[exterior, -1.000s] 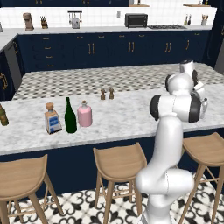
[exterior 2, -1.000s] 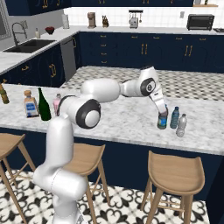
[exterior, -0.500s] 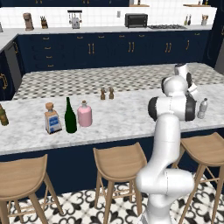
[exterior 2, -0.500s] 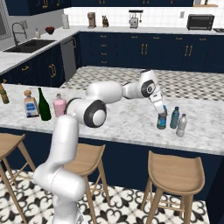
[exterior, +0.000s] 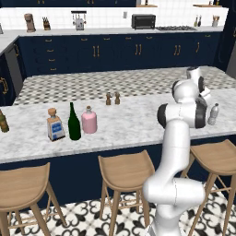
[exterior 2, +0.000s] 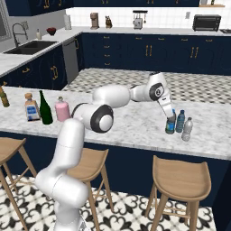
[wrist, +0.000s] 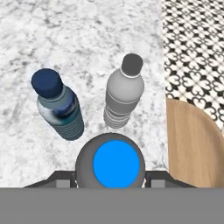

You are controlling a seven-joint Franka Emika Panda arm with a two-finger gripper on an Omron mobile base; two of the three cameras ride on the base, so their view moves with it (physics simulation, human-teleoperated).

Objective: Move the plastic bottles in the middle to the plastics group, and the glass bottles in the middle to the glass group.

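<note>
Hand view puts the water bottle at 6 o'clock, clenched between the gripper fingers, beside the blue bottle and grey-clear bottle, apparently to group plastics.

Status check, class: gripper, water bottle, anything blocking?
Gripper astride water bottle, grip unclear. Bottle on counter beside blue bottle, grey-clear bottle. Nothing blocking.

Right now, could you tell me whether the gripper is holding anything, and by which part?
The gripper sits around the small water bottle near its cap, one fingertip on each side. Whether the fingertips actually clamp it cannot be told.
</note>
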